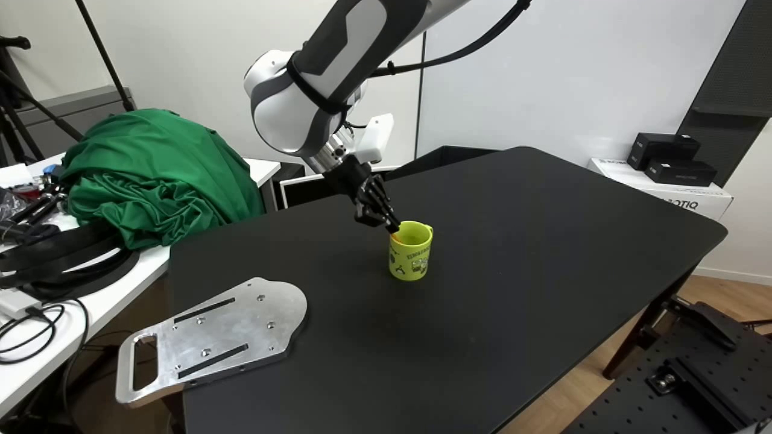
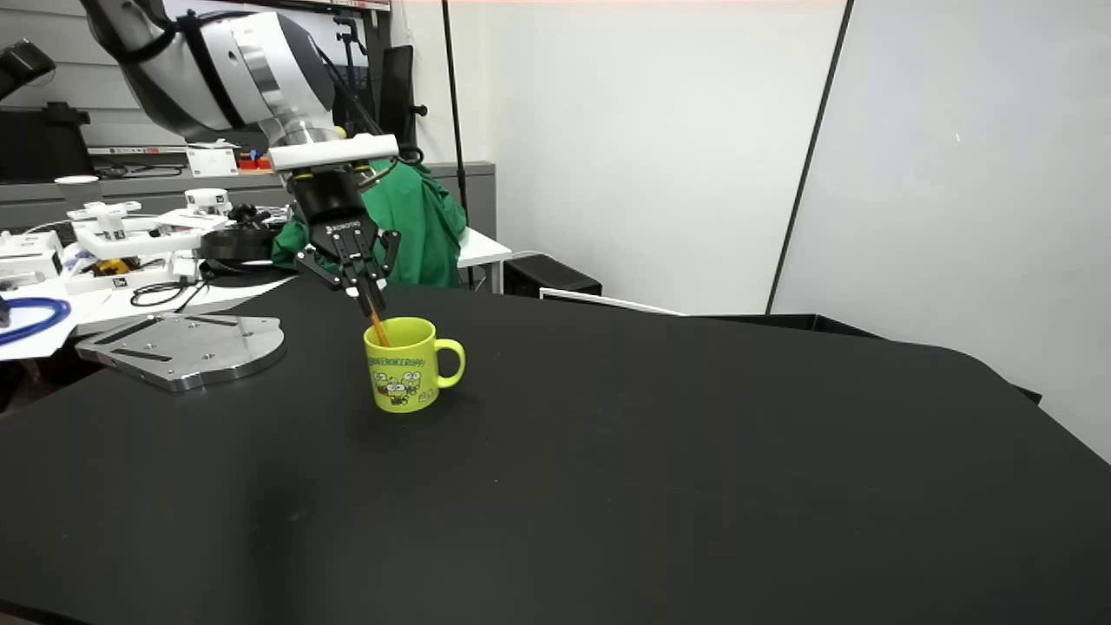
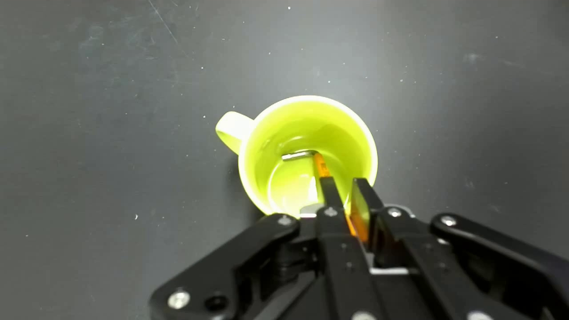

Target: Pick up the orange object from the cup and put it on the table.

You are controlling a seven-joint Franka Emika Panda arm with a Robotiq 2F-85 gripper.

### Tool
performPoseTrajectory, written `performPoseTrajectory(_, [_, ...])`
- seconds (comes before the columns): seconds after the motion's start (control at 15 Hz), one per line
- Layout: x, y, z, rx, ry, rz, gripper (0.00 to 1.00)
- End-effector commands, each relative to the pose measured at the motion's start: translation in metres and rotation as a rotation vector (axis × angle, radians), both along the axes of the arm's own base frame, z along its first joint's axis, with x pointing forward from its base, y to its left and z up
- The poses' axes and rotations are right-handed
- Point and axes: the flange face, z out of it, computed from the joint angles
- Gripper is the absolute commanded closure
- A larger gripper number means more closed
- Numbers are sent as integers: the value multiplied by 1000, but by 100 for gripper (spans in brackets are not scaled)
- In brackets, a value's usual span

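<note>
Both exterior views: left, metal plate [image 1: 241,322]; right of it, on the table [image 1: 512,313], green cup [image 2: 404,371], orange stick [image 2: 379,330] leaning inside. Wrist view alone shows a silver strip [image 3: 297,155] there; the stick passes between the slightly parted fingers of the gripper [image 3: 345,183].

Hand [image 1: 392,226] points diagonally down in an exterior view, tips right at the left rim of the lime cup [image 1: 410,260]. Can't tell if it's gripping. Orange stick [image 1: 395,239]: only a short bit visible, just below the tips, at the cup's mouth. Cup upright on black table [image 1: 531,259]. Metal plate [image 1: 247,322] at the table's left edge, handle end overhanging. Green cloth [image 1: 160,175] heaped on the white desk [image 1: 111,301]. Two black boxes [image 1: 681,173] on a white carton [image 1: 705,194], right.
</note>
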Motion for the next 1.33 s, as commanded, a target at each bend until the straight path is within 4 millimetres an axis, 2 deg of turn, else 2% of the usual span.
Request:
performPoseTrajectory(0.0, [5, 1, 12, 6, -5, -9, 53])
performPoseTrajectory(0.47, [5, 8, 5, 8, -14, 2, 7])
performPoseTrajectory(0.53, [5, 9, 5, 7, -16, 4, 49])
performPoseTrajectory(0.67, [5, 10, 4, 8, -23, 7, 45])
performPoseTrajectory(1.13, [6, 10, 3, 30, -48, 12, 94])
performPoseTrajectory(1.27, [6, 10, 2, 36, -52, 13, 100])
